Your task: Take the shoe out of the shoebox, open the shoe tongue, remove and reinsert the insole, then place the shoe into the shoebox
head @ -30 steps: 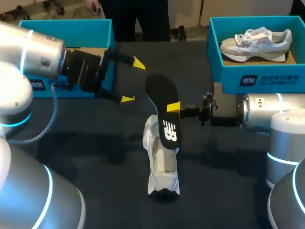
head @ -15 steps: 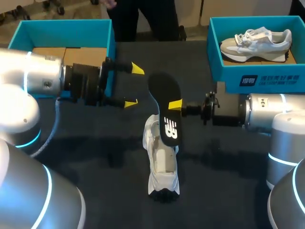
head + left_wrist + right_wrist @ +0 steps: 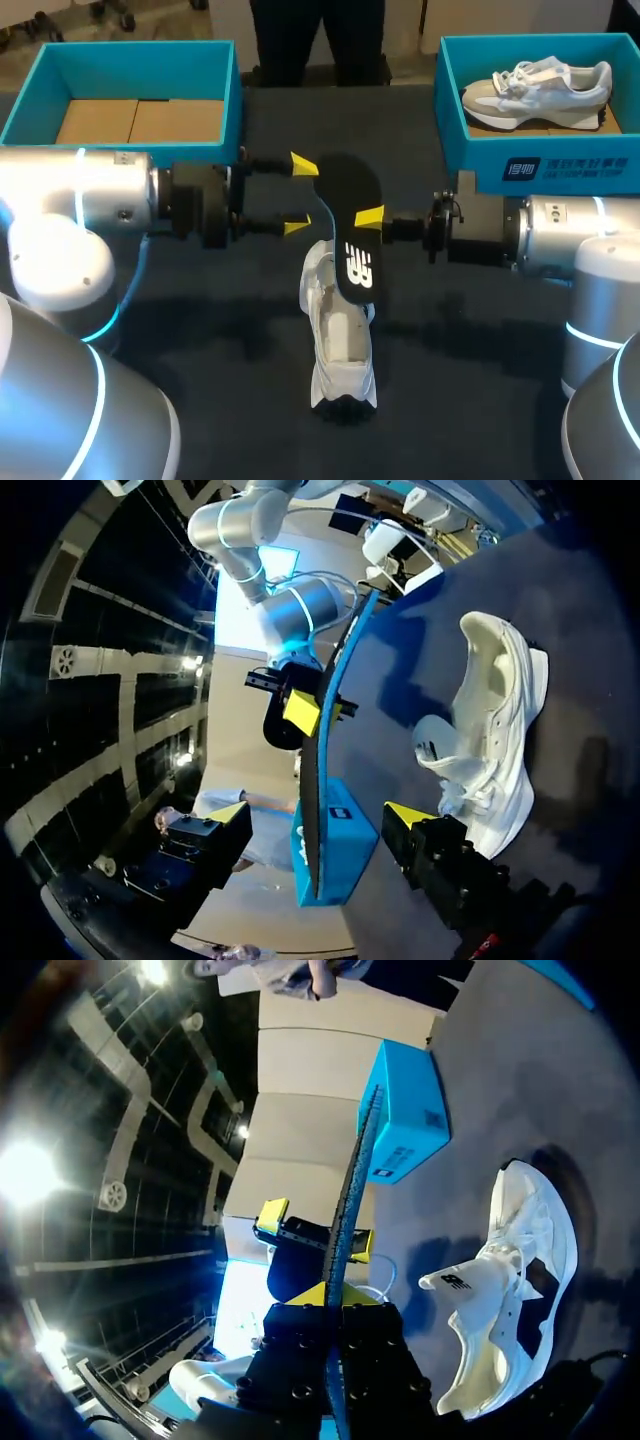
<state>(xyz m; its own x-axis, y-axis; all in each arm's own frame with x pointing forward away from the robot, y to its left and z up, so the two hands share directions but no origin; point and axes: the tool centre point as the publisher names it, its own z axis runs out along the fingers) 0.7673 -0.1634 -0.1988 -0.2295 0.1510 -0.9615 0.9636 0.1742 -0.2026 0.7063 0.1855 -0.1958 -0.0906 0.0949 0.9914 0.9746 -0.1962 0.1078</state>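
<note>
A white shoe (image 3: 340,345) lies on the dark table with its toe toward the back of the table, also seen beside the fingers in the left wrist view (image 3: 495,730) and the right wrist view (image 3: 505,1295). A black insole (image 3: 352,255) stands tilted above the shoe's opening, its lower end well above the shoe. My right gripper (image 3: 368,220) is shut on the insole's right edge, and in its own view the insole (image 3: 350,1210) rises edge-on from the gripper (image 3: 335,1305). My left gripper (image 3: 300,197) is open, its yellow tips on either side of the insole's far end (image 3: 320,770) without touching it.
A teal shoebox (image 3: 130,48) with a bare cardboard floor stands at the back left. A second teal shoebox (image 3: 540,165) at the back right holds a grey and white shoe (image 3: 540,88). Dark table surface lies around the white shoe.
My left arm has moved right and nearer, bringing its fingers around the insole's far end; they stand a little closer together. The right gripper has shifted the insole slightly right and toward the back of the table.
</note>
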